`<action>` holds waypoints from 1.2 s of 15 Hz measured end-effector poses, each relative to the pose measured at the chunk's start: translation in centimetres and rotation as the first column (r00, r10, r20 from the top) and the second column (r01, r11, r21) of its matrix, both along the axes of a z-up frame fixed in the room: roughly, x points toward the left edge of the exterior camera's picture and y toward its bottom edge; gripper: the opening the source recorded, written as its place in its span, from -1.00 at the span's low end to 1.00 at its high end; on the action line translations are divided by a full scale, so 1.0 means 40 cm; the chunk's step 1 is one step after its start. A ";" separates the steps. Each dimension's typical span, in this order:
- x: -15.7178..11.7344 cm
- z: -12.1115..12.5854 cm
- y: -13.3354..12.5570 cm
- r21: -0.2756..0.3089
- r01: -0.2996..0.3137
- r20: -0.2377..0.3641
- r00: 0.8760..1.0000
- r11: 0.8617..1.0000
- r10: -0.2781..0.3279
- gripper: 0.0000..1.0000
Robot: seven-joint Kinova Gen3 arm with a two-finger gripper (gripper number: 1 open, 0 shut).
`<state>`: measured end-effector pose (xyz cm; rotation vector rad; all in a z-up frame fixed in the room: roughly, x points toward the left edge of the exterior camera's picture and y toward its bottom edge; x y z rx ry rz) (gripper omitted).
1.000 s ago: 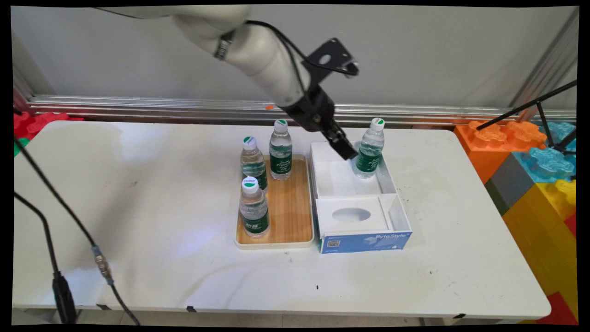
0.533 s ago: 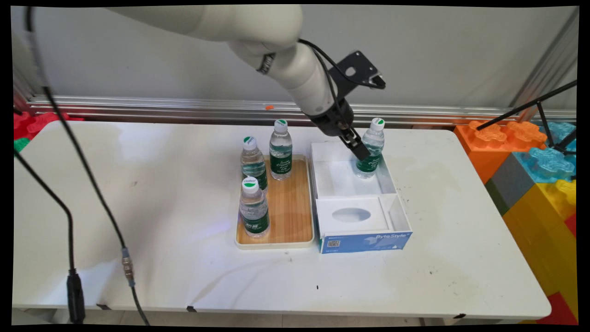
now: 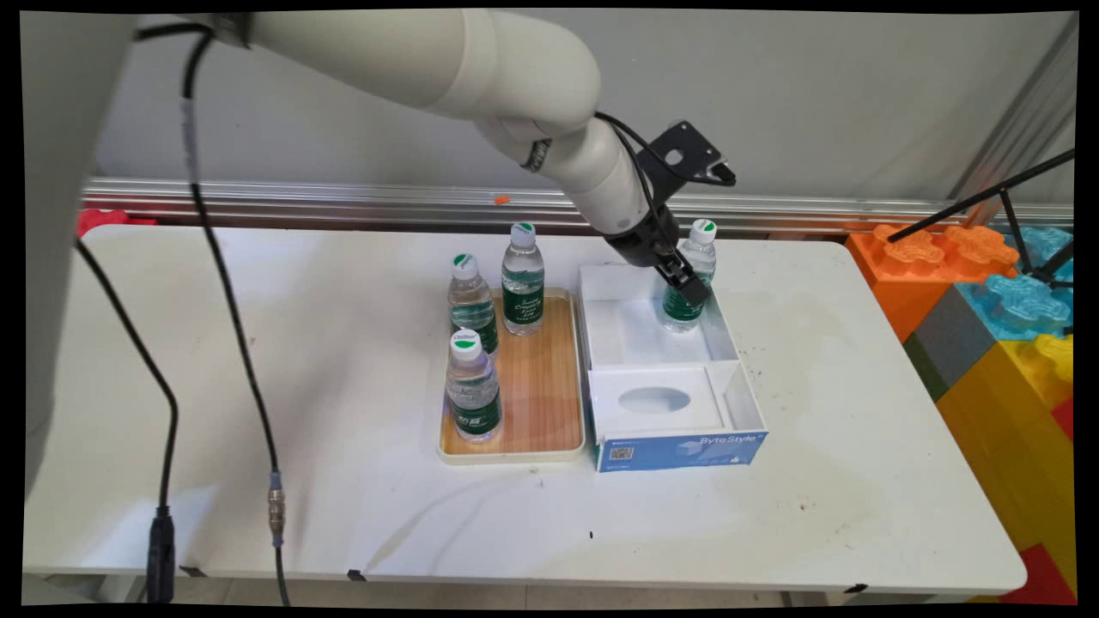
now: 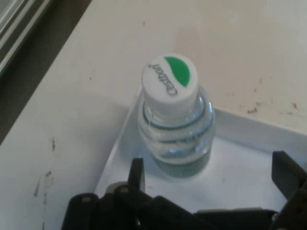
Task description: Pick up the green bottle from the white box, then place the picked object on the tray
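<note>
Clear bottle (image 3: 689,279) w/ green label, white-green cap; blue-white box (image 3: 678,446); wood-grain tray (image 3: 541,386).

Looks like a robotics lab setup: white table (image 3: 258,360) in the middle, aluminium rail (image 3: 343,196) along the bare wall, giant foam blocks (image 3: 987,292) stacked at right, tripod leg (image 3: 979,199) upper right.

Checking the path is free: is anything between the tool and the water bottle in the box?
Nothing: in the hand view the open tool faces the water bottle across bare white box floor.
</note>
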<state>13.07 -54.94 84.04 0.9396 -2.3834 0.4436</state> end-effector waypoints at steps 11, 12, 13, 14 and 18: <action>-0.034 -0.084 -0.093 -0.047 -0.031 -0.052 0.998 0.998 0.029 1.00; -0.034 -0.087 -0.097 -0.050 -0.032 -0.052 0.998 0.998 0.029 -1.00; -0.034 -0.089 -0.100 -0.051 -0.032 -0.050 0.998 0.998 0.029 -1.00; -0.034 -0.090 -0.102 -0.051 -0.031 -0.048 0.998 0.998 0.029 -1.00; -0.039 -0.071 -0.100 -0.044 -0.033 -0.051 0.998 0.999 0.031 -1.00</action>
